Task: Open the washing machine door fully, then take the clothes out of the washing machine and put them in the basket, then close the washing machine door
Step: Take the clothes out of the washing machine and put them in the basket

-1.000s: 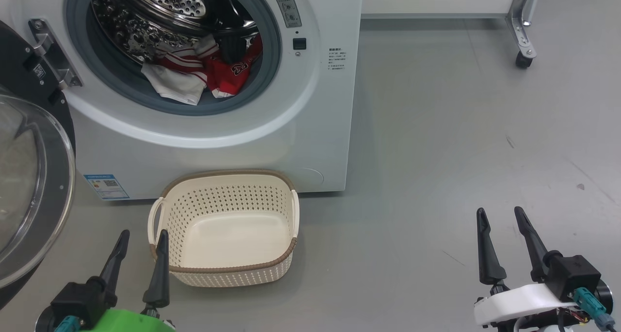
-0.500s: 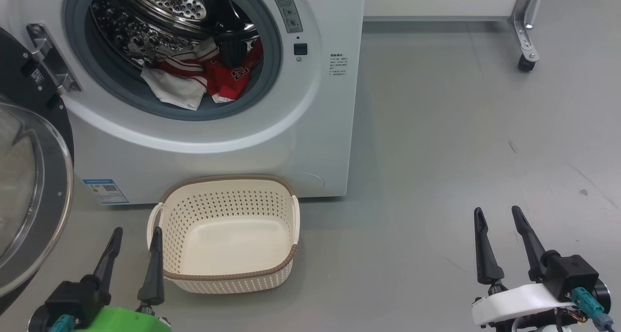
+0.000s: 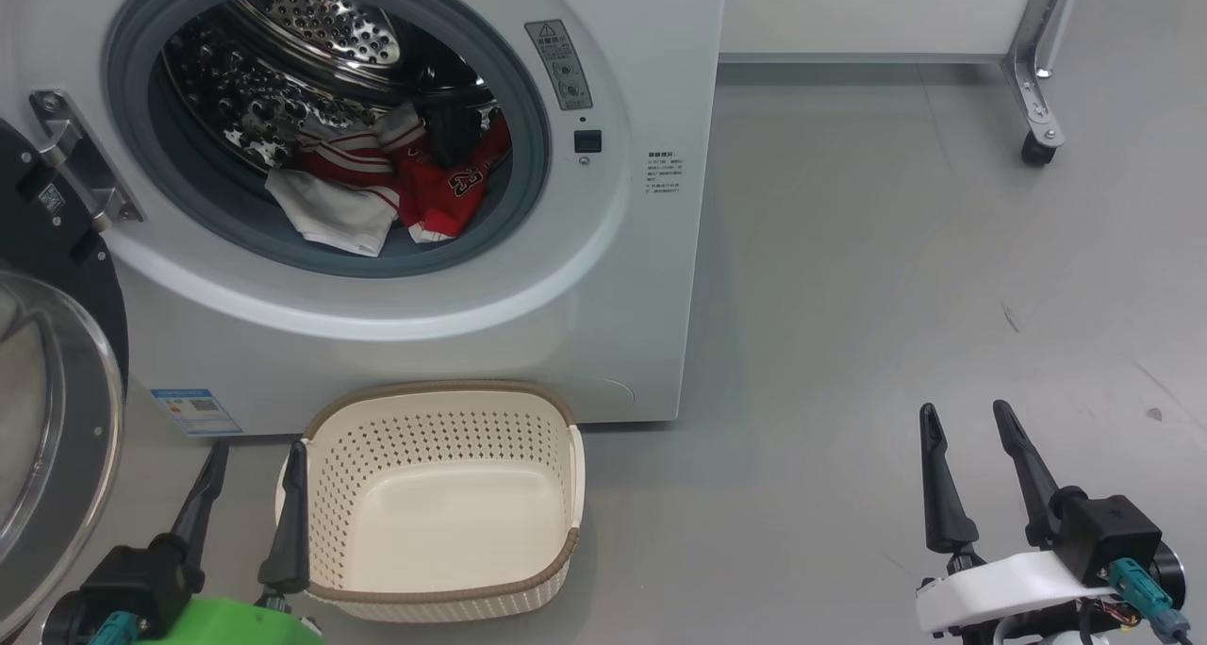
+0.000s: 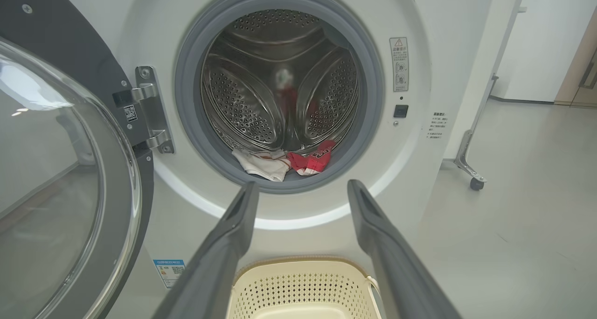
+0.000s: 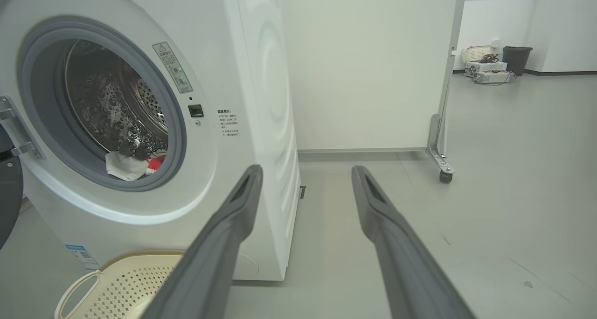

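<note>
Left gripper [image 3: 259, 452] spread, empty, low beside basket [image 3: 438, 390] | right gripper [image 3: 965, 409] spread, empty, well off right | clothes [image 3: 377, 178] at drum's front lip inside washing machine [image 3: 613, 277] | washing machine door [image 3: 47, 419] swung wide | advice: enter over seal [image 3: 533, 183], pinch a thick fold, lift clear.

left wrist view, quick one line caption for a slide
Open left tool faces the washing machine, door open wide, red and white clothes inside, basket below.
</note>
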{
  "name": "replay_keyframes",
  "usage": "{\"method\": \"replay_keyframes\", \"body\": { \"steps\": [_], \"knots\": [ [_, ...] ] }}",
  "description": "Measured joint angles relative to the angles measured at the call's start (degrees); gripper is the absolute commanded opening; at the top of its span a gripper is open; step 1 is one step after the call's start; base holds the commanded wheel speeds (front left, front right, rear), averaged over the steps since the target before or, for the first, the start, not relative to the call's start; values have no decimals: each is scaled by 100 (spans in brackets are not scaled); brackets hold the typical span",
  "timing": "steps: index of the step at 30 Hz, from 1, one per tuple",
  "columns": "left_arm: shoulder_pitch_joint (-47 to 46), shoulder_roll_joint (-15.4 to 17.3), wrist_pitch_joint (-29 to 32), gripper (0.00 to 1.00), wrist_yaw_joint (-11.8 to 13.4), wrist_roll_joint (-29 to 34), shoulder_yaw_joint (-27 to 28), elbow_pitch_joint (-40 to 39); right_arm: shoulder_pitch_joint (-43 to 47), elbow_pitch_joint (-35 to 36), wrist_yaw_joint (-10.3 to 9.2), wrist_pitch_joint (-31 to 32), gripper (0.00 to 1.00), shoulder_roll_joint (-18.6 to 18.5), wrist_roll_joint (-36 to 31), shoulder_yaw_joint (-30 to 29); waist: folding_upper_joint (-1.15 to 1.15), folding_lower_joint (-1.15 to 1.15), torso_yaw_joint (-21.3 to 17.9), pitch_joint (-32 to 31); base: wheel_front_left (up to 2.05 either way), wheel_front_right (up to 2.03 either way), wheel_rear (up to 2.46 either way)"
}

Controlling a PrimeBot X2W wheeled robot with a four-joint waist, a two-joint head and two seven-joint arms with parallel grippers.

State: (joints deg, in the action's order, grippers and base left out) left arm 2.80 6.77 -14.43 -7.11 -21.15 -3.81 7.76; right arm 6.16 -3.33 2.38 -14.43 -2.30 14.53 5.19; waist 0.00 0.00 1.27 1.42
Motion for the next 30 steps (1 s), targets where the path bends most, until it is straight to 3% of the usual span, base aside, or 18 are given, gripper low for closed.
{"method": "replay_keyframes", "body": {
  "steps": [15, 30],
  "knots": [
    [2, -16, 0, 100, -1, 0, -11, -36, -1, 21, -9, 0, 100, 1, 0, 8, 0, 0, 56, 103, 81, -81, 0],
    [2, -32, 0, 100, -1, 0, -41, -49, -6, 20, -51, 0, 100, 1, 0, 27, 0, 0, 63, 137, 24, -24, 0]
  ]
}}
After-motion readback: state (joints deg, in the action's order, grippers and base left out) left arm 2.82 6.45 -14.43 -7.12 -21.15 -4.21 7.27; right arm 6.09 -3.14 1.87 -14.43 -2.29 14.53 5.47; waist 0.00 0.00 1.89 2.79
